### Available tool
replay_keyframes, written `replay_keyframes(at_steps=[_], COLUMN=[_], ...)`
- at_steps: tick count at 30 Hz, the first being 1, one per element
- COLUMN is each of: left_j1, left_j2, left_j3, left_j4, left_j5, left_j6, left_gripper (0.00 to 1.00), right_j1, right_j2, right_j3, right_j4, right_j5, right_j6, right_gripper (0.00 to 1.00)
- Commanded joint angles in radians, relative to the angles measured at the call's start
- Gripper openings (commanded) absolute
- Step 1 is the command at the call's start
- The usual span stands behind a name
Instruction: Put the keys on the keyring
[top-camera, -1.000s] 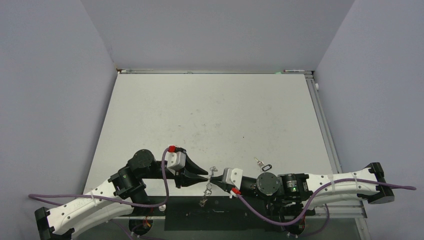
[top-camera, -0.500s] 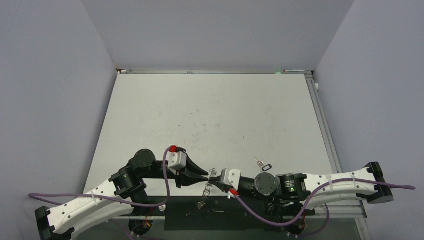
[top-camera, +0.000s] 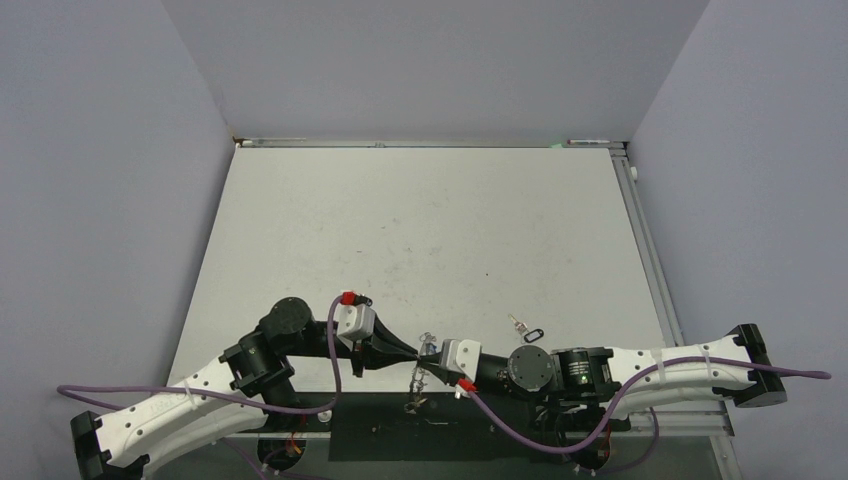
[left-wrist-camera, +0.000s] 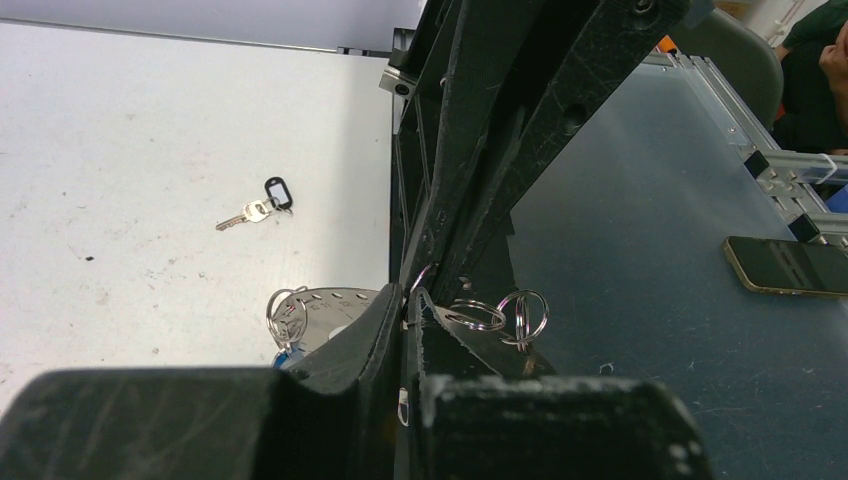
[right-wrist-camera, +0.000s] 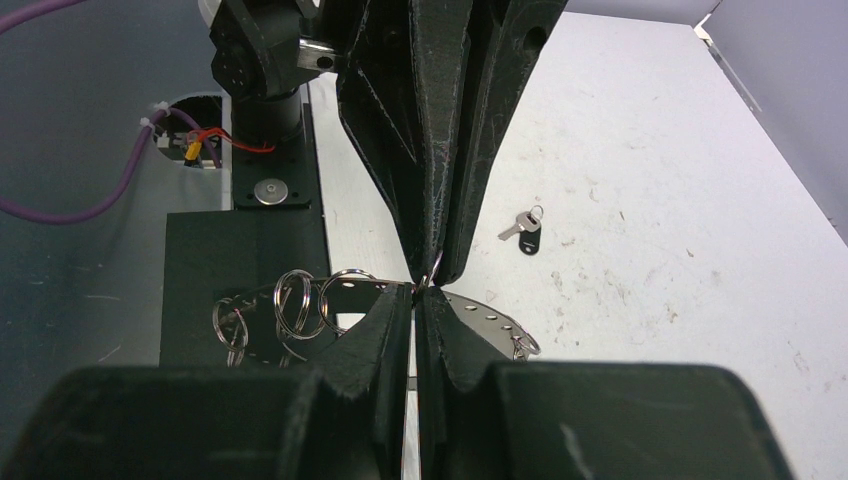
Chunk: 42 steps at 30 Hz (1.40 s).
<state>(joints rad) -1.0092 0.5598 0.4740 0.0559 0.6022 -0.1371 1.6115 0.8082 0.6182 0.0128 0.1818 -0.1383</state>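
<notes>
The keyring (top-camera: 419, 366), a flat silver ring with wire loops on its rim, hangs between my two grippers at the table's near edge. My left gripper (top-camera: 408, 351) and right gripper (top-camera: 426, 354) meet tip to tip, both shut on it at one small rim loop. In the left wrist view the left gripper (left-wrist-camera: 408, 296) covers the middle of the keyring (left-wrist-camera: 325, 305), and a blue tag (left-wrist-camera: 286, 356) hangs below it. In the right wrist view the right gripper (right-wrist-camera: 415, 291) is shut at the edge of the keyring (right-wrist-camera: 482, 310). A key with a black tag (top-camera: 523, 328) lies on the table to the right.
The black-tagged key also shows in the left wrist view (left-wrist-camera: 259, 206); the right wrist view (right-wrist-camera: 524, 231) shows another black-tagged key. A dark base panel (top-camera: 380, 425) runs along the near edge. A phone (left-wrist-camera: 786, 265) lies on the dark surface beside the table.
</notes>
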Motion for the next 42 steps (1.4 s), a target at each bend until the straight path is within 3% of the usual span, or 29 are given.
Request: replay_keyframes(at_steps=[1,3,7,10,20,27,42], left_j1=[-0.004,-0.005,-0.004,-0.003,-0.003,-0.005,-0.001], left_j2=[-0.026,-0.067,-0.124,-0.145,-0.243,-0.28,-0.243], left_j3=[0.043,0.042,0.034,0.03,0.02,-0.003,-0.003], left_j4=[0.029,0.014,0.003,0.004,-0.017,-0.116,-0.148], left_j5=[0.005,-0.026,-0.069,-0.058,0.019,0.195,0.222], left_j6=[0.034,0.072,0.122,0.154,0.355,0.697,0.877], left_gripper=[0.0,0.0,0.0,0.0,0.0,0.0,0.0], right_j1=[0.008,0.008,0.008,0.008,0.008,0.008,0.008], right_j2=[-0.009,-0.017,-0.053,-0.089,-0.103,-0.076,-0.088], right_j3=[0.041,0.046,0.052,0.047,0.041,0.041,0.021], right_j4=[0.124,0.107,0.051,0.015,-0.009,0.008,-0.006], right_j5=[-0.011,-0.001,0.019,0.033,0.011,0.016,0.044], right_j6=[0.0,0.012,0.042,0.066,0.075,0.032,0.011], right_gripper=[0.05,0.11,0.46,0.56,0.56,0.55,0.54])
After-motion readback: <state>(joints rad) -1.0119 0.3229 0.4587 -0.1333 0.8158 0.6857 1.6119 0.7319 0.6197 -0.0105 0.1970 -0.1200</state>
